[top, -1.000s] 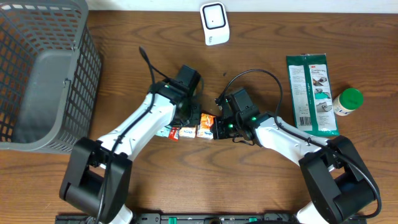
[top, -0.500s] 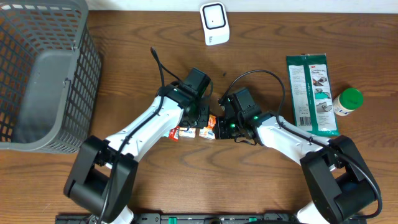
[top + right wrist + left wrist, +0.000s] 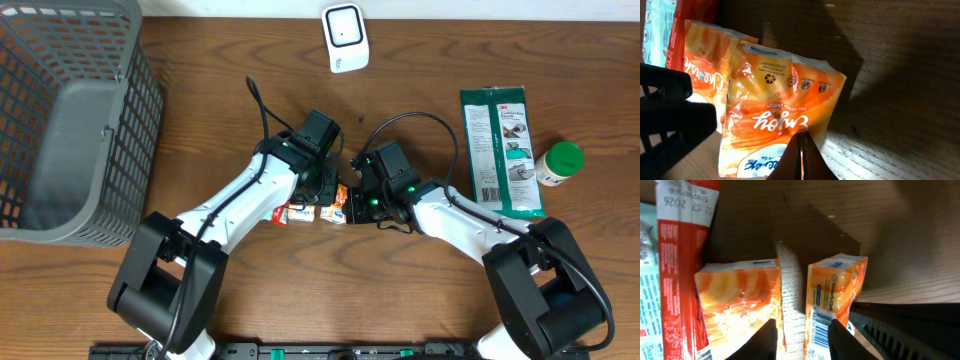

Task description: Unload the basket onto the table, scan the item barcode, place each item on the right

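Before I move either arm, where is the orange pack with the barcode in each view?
Overhead: orange pack sits near the picture's centre.
Left wrist: orange pack stands right of centre, with the barcode on its left side.
Right wrist: orange pack fills the centre, its printing upside down.
Shared landmark: the red-and-white wrapper, left of the pack in every view.

Warm brown wood grain on the table (image 3: pixel 200 60); a grey mesh basket (image 3: pixel 145 110) at far left, a white scanner (image 3: pixel 345 37) with a dark face up top. At right, a green-and-white wipes pack (image 3: pixel 502 150) and a green-capped white bottle (image 3: pixel 558 163). Close up: a glossy orange packet (image 3: pixel 737 305), a second orange packet (image 3: pixel 842 290) with a blue-and-white barcode strip (image 3: pixel 820 305), and a red wrapper (image 3: pixel 685 255) with white print
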Controlling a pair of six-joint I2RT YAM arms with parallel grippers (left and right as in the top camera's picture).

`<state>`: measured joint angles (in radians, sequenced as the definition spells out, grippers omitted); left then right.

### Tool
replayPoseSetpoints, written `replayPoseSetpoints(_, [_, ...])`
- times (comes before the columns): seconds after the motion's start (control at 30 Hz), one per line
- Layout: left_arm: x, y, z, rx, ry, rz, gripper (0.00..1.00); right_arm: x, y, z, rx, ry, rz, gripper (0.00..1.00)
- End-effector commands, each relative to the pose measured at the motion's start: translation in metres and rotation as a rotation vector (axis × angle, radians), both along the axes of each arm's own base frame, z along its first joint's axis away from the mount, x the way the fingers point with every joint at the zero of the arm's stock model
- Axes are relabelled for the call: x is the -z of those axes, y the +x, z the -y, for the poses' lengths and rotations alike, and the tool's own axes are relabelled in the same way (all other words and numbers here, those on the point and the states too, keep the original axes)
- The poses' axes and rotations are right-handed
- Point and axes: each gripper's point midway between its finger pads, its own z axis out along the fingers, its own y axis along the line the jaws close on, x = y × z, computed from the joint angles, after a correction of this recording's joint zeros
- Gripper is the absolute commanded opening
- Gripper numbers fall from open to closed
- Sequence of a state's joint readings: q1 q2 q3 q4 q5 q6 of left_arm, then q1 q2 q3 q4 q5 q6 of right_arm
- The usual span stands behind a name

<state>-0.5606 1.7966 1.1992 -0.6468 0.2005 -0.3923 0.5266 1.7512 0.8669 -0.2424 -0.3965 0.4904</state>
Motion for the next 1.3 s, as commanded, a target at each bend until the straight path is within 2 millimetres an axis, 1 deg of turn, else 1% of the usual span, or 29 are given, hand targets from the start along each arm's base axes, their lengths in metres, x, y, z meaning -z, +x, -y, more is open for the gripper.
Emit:
replayPoseSetpoints(0.0, [0.005,-0.004,0.002,0.01,0.013,-0.01,0.42,0.009,-0.004,0.008,0.02,-0.026,-0.022,0.01])
replayPoseSetpoints(0.13, [0.005,-0.006,0.007,0.024,0.01,-0.005,0.45,0.009,-0.004,0.008,0.021,-0.026,-0.022,0.01])
replayPoseSetpoints(0.3, [0.006,-0.01,0.013,0.045,0.012,-0.005,0.45,0.008,-0.003,0.009,0.025,-0.02,-0.025,0.01])
replayPoseSetpoints(0.63, [0.005,-0.007,0.017,0.051,0.003,0.015,0.45,0.008,-0.002,0.01,0.028,-0.013,-0.028,0.01])
replayPoseSetpoints(0.73, [0.005,-0.004,0.014,0.044,0.021,0.034,0.45,0.005,-0.002,0.007,0.016,0.009,-0.024,0.01])
replayPoseSetpoints(0.83, [0.005,-0.001,0.012,0.039,0.036,0.044,0.45,0.004,0.0,0.009,0.022,0.022,-0.03,0.01])
replayPoseSetpoints(0.93, [0.005,0.0,0.01,0.036,0.045,0.05,0.45,-0.003,0.0,0.005,-0.017,0.089,-0.034,0.01])
replayPoseSetpoints(1.07, [0.006,0.003,0.005,0.027,0.069,0.066,0.45,-0.009,0.002,0.007,-0.018,0.147,-0.057,0.01])
replayPoseSetpoints(1.27, [0.006,0.007,0.0,0.016,0.1,0.087,0.45,-0.017,0.007,-0.001,-0.037,0.192,-0.022,0.01])
